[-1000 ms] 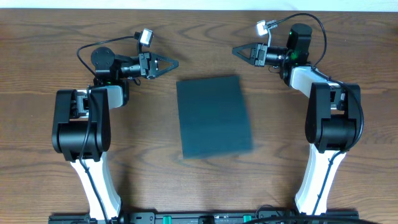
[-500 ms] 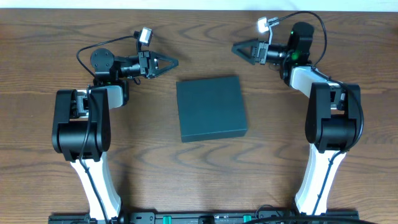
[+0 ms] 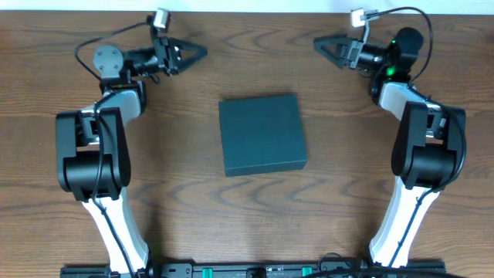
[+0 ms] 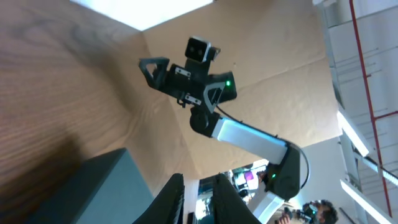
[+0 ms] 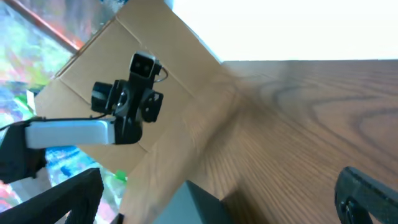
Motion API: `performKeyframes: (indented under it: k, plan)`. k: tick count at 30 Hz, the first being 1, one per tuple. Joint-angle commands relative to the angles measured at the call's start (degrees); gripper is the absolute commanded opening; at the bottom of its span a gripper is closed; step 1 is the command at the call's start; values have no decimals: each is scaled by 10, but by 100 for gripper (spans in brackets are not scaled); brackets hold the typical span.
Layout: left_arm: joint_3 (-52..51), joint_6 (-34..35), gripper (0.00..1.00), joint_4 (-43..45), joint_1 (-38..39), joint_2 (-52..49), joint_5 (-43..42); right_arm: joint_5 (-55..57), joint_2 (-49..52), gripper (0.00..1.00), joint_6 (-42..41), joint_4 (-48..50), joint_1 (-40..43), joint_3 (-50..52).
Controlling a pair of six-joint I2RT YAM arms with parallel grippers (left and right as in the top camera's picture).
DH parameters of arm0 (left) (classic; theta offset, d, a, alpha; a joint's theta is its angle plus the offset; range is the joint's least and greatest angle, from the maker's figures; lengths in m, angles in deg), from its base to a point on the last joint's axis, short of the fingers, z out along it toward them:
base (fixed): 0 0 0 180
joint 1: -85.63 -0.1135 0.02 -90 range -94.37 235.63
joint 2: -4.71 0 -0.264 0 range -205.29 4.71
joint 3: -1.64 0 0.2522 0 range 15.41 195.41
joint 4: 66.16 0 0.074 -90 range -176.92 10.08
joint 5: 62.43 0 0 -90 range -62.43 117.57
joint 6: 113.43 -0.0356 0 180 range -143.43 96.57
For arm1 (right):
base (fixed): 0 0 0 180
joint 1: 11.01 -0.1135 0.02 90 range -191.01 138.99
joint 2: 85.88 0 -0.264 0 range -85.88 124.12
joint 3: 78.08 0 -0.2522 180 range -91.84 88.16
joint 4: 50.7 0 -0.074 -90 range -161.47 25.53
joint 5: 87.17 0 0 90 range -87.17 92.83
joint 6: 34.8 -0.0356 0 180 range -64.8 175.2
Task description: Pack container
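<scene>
Nearly shut, with only a sliver of daylight between and nothing held, on the left gripper [image 3: 202, 52]; spread wide and empty on the right gripper [image 3: 318, 42]. Aimed at each other along the far edge of the wooden table [image 3: 347, 193], toward 3 o'clock and 9 o'clock. Lying closed at the table's centre, well apart from both: the dark teal container [image 3: 262, 135], at 5 o'clock from the left gripper, 7 o'clock from the right. Beyond the table edge, brown cardboard [image 5: 180, 74].

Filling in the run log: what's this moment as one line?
container: lid down, on table | left gripper: jaws nearly shut, empty, away from container | right gripper: jaws open, empty
</scene>
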Motion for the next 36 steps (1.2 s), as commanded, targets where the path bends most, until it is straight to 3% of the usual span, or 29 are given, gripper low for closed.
performKeyframes:
  k: [1, 18, 27, 36]
  plan:
    - [49, 44, 15, 7, -2, 6, -7, -26, 5, 99, -65, 15, 9, -38]
    - [322, 190, 15, -18, -12, 6, -39, -76, 5, 99, -236, 66, 34, -237]
    - [429, 198, 15, -122, -46, 11, -38, -76, 5, 99, -325, 67, 34, -324]
    - [442, 199, 15, -134, -92, 34, -34, -76, 5, 99, -364, 64, 30, -396]
